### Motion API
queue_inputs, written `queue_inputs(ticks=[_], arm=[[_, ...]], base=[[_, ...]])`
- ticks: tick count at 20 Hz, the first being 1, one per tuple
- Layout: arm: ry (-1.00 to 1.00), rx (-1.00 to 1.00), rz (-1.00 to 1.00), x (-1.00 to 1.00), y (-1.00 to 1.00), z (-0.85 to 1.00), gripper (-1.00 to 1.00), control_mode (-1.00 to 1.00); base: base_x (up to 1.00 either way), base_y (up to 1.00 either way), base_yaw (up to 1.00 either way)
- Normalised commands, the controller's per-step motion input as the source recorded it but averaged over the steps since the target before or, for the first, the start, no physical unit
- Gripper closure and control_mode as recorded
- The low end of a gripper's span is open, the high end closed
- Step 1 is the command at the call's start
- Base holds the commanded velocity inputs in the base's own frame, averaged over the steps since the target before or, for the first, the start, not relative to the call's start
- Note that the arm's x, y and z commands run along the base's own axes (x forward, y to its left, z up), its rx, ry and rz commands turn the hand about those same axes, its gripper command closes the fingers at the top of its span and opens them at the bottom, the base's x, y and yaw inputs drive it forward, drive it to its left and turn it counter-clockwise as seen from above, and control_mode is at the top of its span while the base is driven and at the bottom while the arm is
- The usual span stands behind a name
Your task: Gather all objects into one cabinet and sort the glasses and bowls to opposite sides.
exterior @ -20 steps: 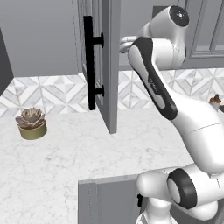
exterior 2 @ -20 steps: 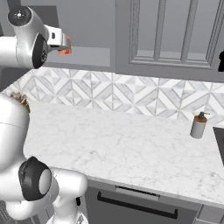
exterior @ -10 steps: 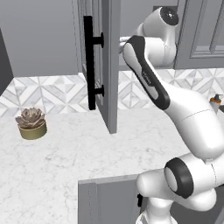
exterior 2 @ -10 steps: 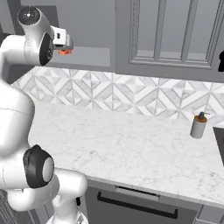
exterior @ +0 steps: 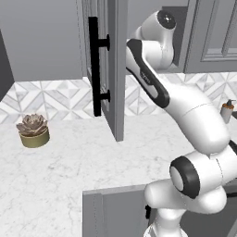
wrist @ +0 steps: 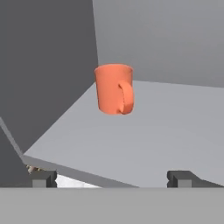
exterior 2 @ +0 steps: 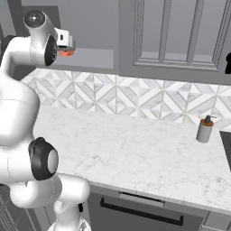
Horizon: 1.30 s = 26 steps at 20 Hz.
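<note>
Reaching into a grey upper cabinet (exterior: pixel 104 69) whose door hangs open toward the camera, the arm holds the gripper (wrist: pixel 111 177) just outside the shelf edge, tips spread wide and pinching nothing. Far left on the counter (exterior: pixel 69 157) sits a potted succulent (exterior: pixel 33 130), well apart from any action. Inside the cabinet, in the hand view, the orange mug (wrist: pixel 114 89) stands upright on the grey shelf floor (wrist: pixel 175 131), handle facing the camera and slightly right, near the left inner wall. The mug is ahead of the tips, not between them yet.

Risks, as judgement: the handle points at the hand, so a straight push in could catch it on one tip and spin or tip the mug. The mug sits about on the tips' midline; closing before moving further in may clip the rim only, and it slips. The shelf lip lies right in front of the tips, so dropping low could knock it. The open door edge beside the arm is tight on retreat.

Further right on the counter stands a soap dispenser (exterior 2: pixel 205 129), clear of the arm.
</note>
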Motion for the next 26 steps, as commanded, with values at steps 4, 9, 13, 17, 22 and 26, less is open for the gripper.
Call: queue_inputs(ticks=[4, 9, 13, 17, 22, 26], arm=[[0.0, 0.0, 0.0, 0.48, 0.0, 0.0, -1.0, -1.0], [0.0, 0.0, 0.0, 0.4, 0.01, -0.04, -1.0, -1.0], [0.0, 0.0, 0.01, 0.36, 0.0, -0.14, -1.0, -1.0], [0.0, 0.0, 0.01, 0.36, 0.01, -0.1, -1.0, -1.0], [0.0, 0.0, 0.02, 0.32, 0.12, -0.08, -1.0, -1.0], [0.0, 0.0, 0.02, 0.32, 0.1, -0.04, -1.0, -1.0]], base=[[0.0, 0.0, 0.0], [0.0, 0.0, 0.0], [0.0, 0.0, 0.0], [0.0, 0.0, 0.0], [0.0, 0.0, 0.0], [0.0, 0.0, 0.0]])
